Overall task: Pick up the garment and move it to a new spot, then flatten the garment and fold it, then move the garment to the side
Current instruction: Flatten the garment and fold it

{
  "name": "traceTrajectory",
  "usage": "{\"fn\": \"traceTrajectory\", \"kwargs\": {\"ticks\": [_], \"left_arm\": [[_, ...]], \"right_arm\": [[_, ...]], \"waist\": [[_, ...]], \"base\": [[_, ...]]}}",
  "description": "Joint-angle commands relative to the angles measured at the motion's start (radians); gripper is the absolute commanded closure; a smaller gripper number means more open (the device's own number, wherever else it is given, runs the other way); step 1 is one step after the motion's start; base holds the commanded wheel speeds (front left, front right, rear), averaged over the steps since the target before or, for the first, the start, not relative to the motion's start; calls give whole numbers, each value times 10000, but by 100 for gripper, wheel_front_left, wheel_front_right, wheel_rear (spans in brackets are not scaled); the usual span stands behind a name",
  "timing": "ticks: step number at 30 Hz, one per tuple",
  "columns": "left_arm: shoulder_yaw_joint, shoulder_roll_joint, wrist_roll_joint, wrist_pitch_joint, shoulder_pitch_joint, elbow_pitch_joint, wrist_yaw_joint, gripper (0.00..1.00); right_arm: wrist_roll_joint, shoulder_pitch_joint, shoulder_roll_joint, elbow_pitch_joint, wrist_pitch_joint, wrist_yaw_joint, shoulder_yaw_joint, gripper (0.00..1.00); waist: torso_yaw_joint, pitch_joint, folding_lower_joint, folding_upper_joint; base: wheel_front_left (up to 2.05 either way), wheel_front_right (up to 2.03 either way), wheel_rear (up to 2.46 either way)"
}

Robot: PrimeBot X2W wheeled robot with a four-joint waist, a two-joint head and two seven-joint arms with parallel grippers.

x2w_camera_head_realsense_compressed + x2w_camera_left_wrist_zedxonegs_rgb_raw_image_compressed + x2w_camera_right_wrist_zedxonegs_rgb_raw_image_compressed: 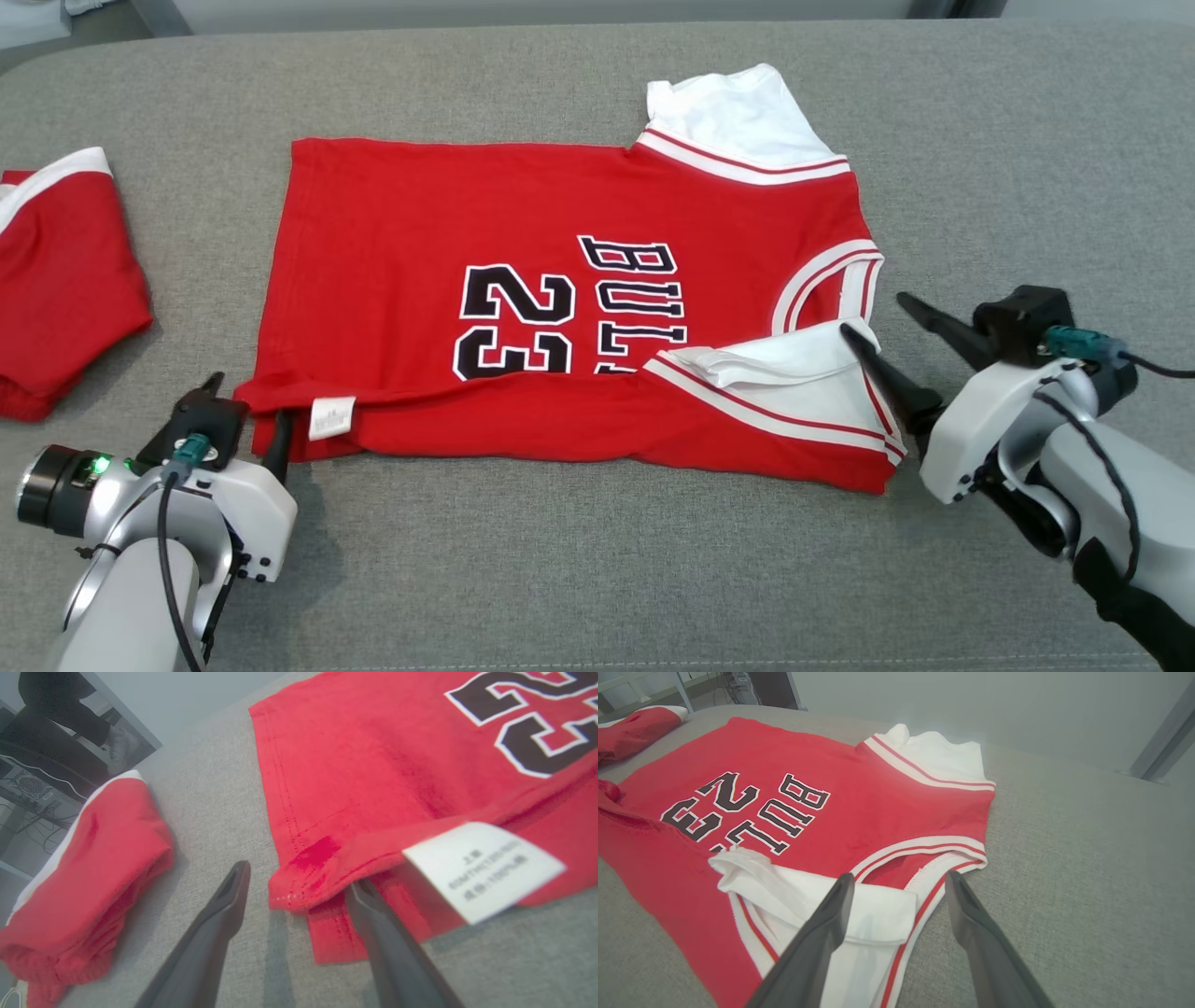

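Note:
A red jersey (560, 280) with white sleeves and black "BULLS 23" lettering lies spread on the grey padded surface (597, 579). Its near edge is folded over, showing a white label (331, 417) and the near white sleeve (794, 373). My left gripper (250, 401) stands open at the jersey's near-left hem corner (299, 891); one finger (373, 914) has its tip tucked under the folded edge, the other hangs above the surface beside it. My right gripper (873, 313) is open by the collar (924, 851), its fingers either side of the near sleeve's edge (882, 914), holding nothing.
A second red garment with white trim (65, 280) lies bunched at the left edge of the surface, close to my left arm. A person's dark-clothed leg and pale shoe (112, 746) show beyond the surface. Grey surface stretches open along the front and at the right.

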Motion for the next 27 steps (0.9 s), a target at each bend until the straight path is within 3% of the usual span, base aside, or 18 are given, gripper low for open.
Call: {"fn": "traceTrajectory", "kwargs": {"ticks": [1,13,27], "left_arm": [[471,349,-190,-329,-451,-121,232,0],[555,-127,-675,-1494,-1042,1268,395,0],[689,-226,-1038,-2241,-1345,2320,492,0]], "right_arm": [[-39,8,-192,30,-203,0,-221,0],[-580,649,129,-49,-285,0,-1447,0],[-1415,1750,418,-519,-288,0,-2975,0]], "waist": [[17,-61,0,0],[-126,-103,0,0],[-384,-894,0,0]], "base": [[0,0,0],[0,0,0],[0,0,0]]}}
